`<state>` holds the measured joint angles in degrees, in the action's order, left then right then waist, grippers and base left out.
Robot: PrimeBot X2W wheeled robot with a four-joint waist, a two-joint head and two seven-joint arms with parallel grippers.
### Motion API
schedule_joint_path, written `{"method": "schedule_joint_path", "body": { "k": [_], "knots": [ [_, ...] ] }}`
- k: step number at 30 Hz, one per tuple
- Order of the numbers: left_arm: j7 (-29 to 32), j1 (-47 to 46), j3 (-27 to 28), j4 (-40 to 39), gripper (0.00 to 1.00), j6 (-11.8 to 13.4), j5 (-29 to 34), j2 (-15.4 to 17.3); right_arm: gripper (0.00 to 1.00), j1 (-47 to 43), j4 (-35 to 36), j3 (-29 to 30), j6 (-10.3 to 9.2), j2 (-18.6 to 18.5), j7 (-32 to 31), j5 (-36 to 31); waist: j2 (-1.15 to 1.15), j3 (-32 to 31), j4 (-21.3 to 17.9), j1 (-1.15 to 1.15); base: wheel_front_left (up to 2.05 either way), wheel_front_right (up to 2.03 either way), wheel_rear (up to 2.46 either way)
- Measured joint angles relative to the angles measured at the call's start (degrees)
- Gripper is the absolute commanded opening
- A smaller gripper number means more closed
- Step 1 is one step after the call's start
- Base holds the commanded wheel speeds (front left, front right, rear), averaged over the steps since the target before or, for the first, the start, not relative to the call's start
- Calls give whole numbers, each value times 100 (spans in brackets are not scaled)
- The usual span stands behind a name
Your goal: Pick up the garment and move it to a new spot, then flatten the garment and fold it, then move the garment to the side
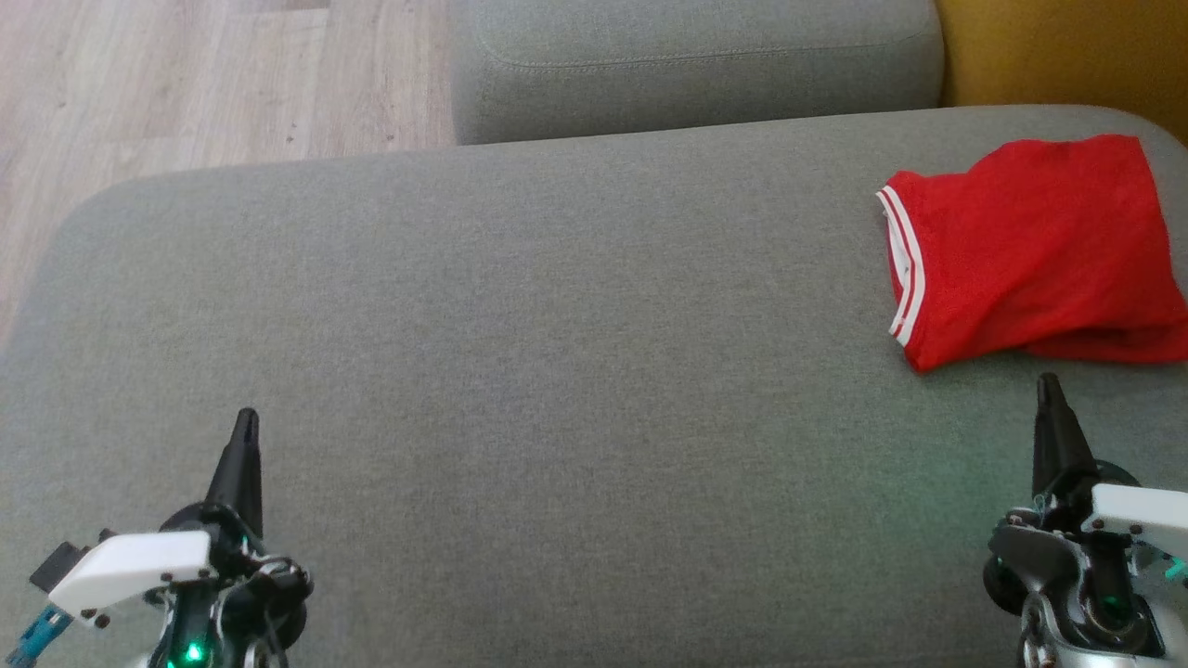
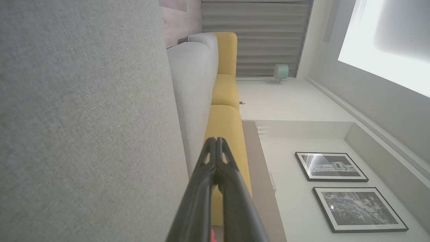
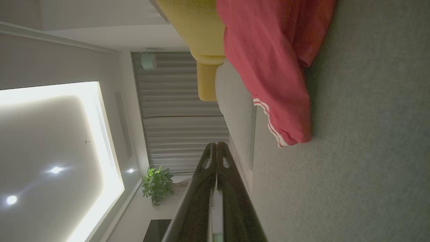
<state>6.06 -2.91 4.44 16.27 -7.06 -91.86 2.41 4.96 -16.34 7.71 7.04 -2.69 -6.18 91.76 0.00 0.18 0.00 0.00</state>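
- The garment (image 1: 1030, 250) lies on the cushion (image 1: 557, 325), just ahead of the right gripper (image 1: 1049, 382), not touching it.
- The left gripper (image 1: 246, 419) is well to the garment's left, over the same cushion.

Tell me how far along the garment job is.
It looks nearly finished: the red garment lies folded and compact at the right end of the gray cushion. Nothing is in hand: the left tool and the right tool are shut, empty, clear of it. Nothing obvious remains.
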Motion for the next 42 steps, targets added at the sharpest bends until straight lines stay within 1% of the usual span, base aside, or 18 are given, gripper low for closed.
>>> {"method": "schedule_joint_path", "body": {
  "k": [42],
  "knots": [
    [0, -2, 1, -2, 0, 0, -7, 0, 0, 0, 10, 1, 0, 1, -13, 0, 0, 0, 0, 0, 0, 0, 0]
  ]
}}
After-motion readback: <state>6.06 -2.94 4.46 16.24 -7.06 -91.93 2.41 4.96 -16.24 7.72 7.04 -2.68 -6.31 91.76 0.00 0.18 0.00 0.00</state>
